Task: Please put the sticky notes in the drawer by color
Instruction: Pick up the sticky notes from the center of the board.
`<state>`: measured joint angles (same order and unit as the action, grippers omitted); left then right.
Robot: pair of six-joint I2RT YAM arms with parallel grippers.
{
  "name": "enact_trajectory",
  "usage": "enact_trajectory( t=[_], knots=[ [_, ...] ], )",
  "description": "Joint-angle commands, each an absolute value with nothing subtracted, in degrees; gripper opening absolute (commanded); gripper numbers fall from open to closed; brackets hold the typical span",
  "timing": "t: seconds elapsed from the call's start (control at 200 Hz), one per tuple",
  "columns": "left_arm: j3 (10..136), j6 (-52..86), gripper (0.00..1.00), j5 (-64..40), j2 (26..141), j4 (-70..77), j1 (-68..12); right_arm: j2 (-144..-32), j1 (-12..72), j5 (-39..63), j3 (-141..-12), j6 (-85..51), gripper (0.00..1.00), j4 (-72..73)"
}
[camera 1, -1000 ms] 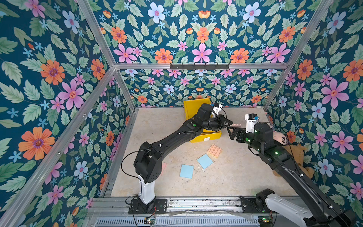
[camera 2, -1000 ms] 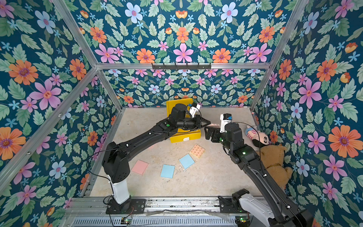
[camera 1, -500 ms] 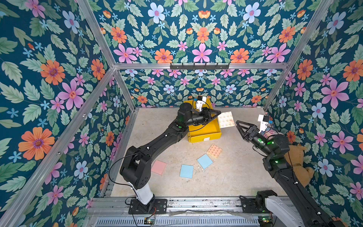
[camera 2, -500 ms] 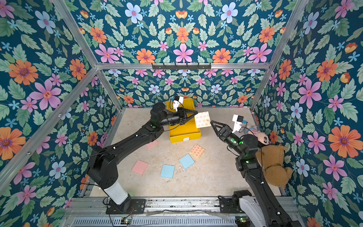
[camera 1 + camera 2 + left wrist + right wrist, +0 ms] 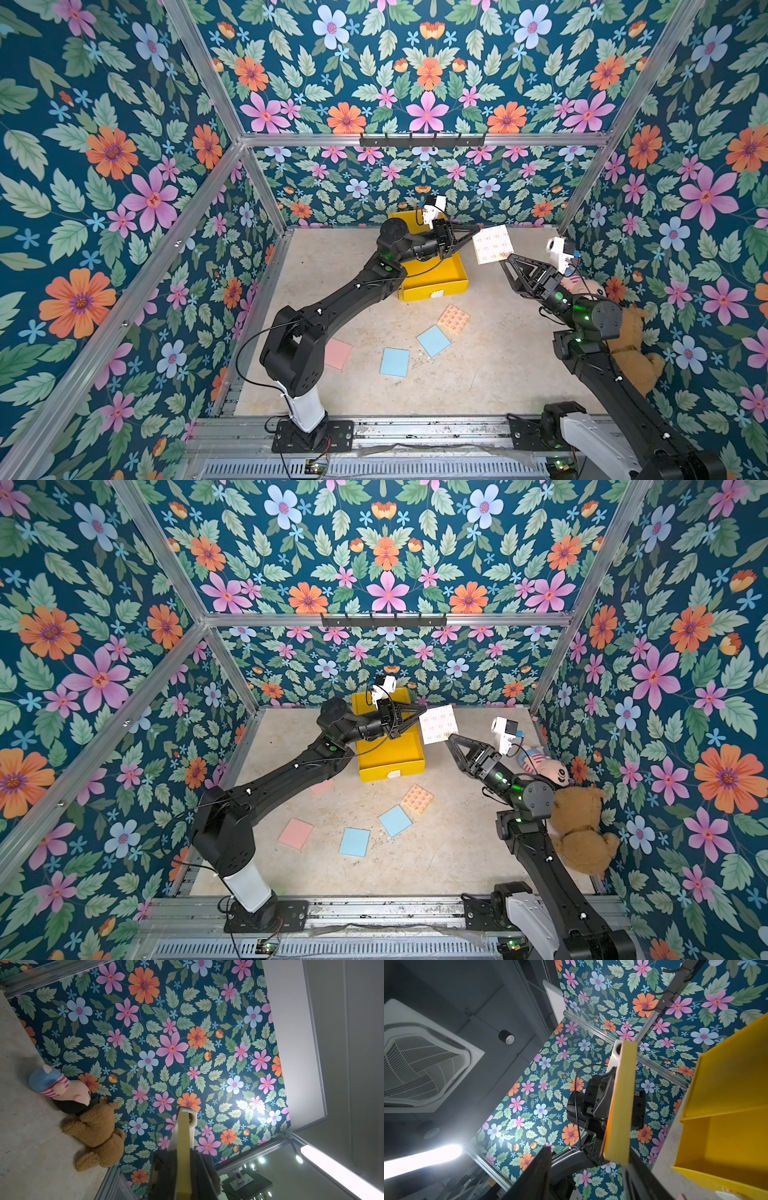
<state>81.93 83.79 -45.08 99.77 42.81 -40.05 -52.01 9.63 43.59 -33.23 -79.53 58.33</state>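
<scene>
When I go from the left, a flat pink square paper pad (image 5: 337, 353) lies near on the floor. Next come a light blue square paper pad (image 5: 395, 362) and a second light blue pad (image 5: 433, 340), then an orange patterned paper pad (image 5: 454, 318). Far back stands the bright yellow plastic drawer box (image 5: 432, 286), with one drawer pulled out. My left gripper (image 5: 477, 230) pinches a pale patterned square pad (image 5: 492, 244) up in the air. My right gripper (image 5: 508, 259) has its jaws spread around that pad's near corner.
</scene>
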Motion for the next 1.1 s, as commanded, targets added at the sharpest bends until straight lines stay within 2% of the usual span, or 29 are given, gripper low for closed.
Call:
enact_trajectory(
  t=[0.0,0.095,0.285,0.365,0.42,0.58,0.65,0.7,0.725,0.755,0.835,0.885,0.94,1.1],
  knots=[
    [81.8,82.66,0.0,-45.8,99.16,44.29,-40.32,-51.58,9.62,43.52,-34.34,-76.98,0.57,54.42],
    [81.22,81.7,0.0,-45.88,98.72,43.43,-40.45,-51.79,9.64,43.02,-35.32,-75.72,0.51,51.86],
    [80.53,80.97,0.0,-46.18,98.37,42.99,-40.51,-51.95,9.67,41.53,-37.71,-72.01,0.45,44.59],
    [80.58,80.49,0.0,-46.39,98.44,42.51,-40.52,-52.03,9.66,41.4,-37.9,-71.7,0.38,44.21],
    [80.65,80.03,0.0,-46.49,98.44,42.01,-40.52,-52.15,9.63,41.31,-37.9,-71.73,0.27,43.99],
    [80.77,78.98,0.0,-46.34,98.79,41.22,-40.41,-51.77,9.63,41.15,-37.53,-71.2,0.06,42.7],
    [80.78,78.94,0.0,-46.24,98.96,41.22,-40.34,-51.35,9.61,40.91,-37.62,-70.31,0.0,40.97],
    [81.01,78.7,0.0,-46.23,98.99,41.18,-40.32,-50.95,9.59,40.69,-37.6,-69.76,0.0,40.07],
    [81.1,78.5,0.06,-46.15,99.0,41.01,-40.34,-50.93,9.65,40.62,-37.64,-69.48,0.0,39.62],
    [81.12,77.99,0.21,-45.82,98.82,40.71,-40.17,-50.73,9.65,40.44,-37.7,-69.26,0.0,39.16],
    [80.07,76.14,0.71,-43.62,97.53,39.44,-39.49,-50.63,9.62,40.0,-37.85,-68.69,0.0,37.93],
    [78.8,73.92,0.89,-41.53,95.91,37.44,-38.33,-50.72,9.6,39.66,-38.27,-67.41,0.0,36.02],
    [77.71,70.35,0.99,-39.6,93.73,33.98,-36.71,-50.74,9.6,38.76,-39.36,-64.62,0.0,31.87],
    [75.61,57.37,1.0,-32.8,86.46,17.04,-31.69,-51.98,9.58,34.75,-45.87,-50.37,0.0,13.51]
  ],
)
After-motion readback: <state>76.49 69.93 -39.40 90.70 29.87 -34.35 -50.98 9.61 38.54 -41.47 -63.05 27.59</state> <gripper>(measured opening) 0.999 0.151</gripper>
